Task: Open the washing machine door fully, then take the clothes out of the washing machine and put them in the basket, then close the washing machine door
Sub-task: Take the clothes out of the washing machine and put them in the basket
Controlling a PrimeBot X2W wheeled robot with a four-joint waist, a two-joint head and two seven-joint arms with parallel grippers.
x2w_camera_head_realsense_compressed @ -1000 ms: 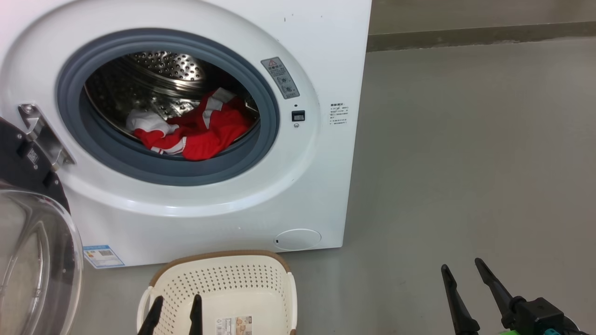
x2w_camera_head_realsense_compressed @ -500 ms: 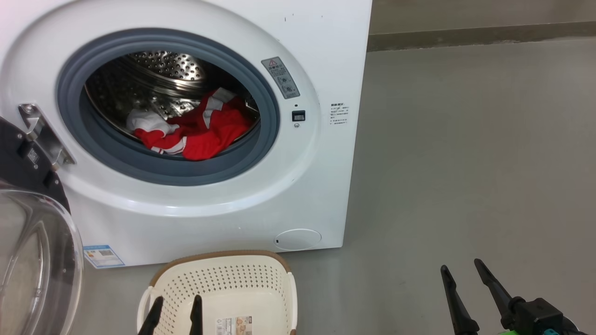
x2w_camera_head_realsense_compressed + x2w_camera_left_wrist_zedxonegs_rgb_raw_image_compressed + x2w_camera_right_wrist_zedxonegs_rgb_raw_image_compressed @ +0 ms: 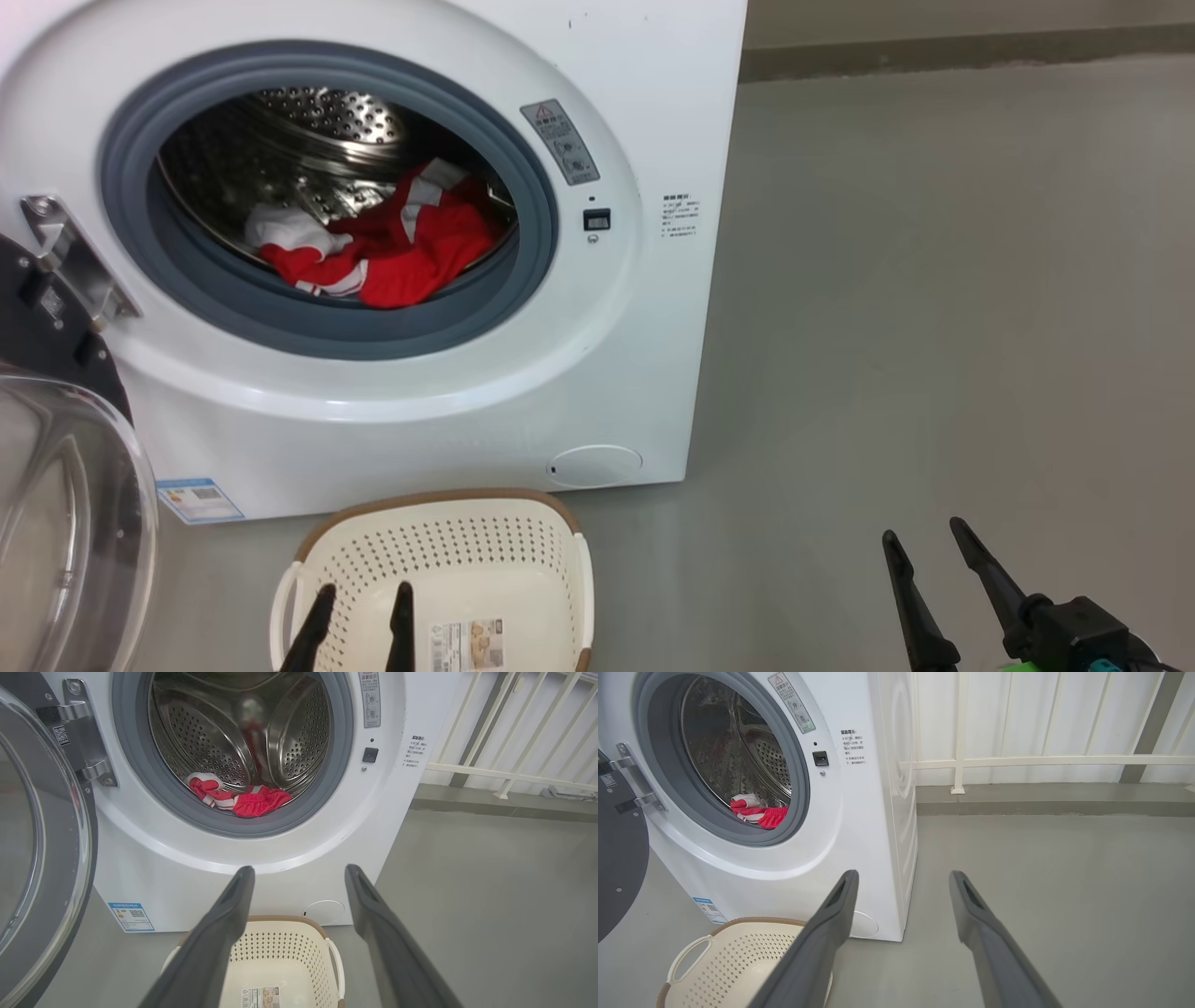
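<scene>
Grey floor (image 3: 934, 280). The washing machine door (image 3: 65, 523) is open at left; the clothes (image 3: 392, 252) lie in the drum (image 3: 308, 149), the basket (image 3: 439, 499) holds none. Left gripper (image 3: 365, 590), right gripper (image 3: 922, 530): fingers spread, empty.

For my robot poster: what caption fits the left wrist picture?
Open left fingers above the basket, facing red clothes inside the washing machine, its door wide open.

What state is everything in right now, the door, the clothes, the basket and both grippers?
washing machine door: swung open to the left.
clothes: heaped inside the drum.
basket: on the floor before the washing machine, no clothes in it.
left gripper: open, holding nothing.
right gripper: open, holding nothing.
</scene>
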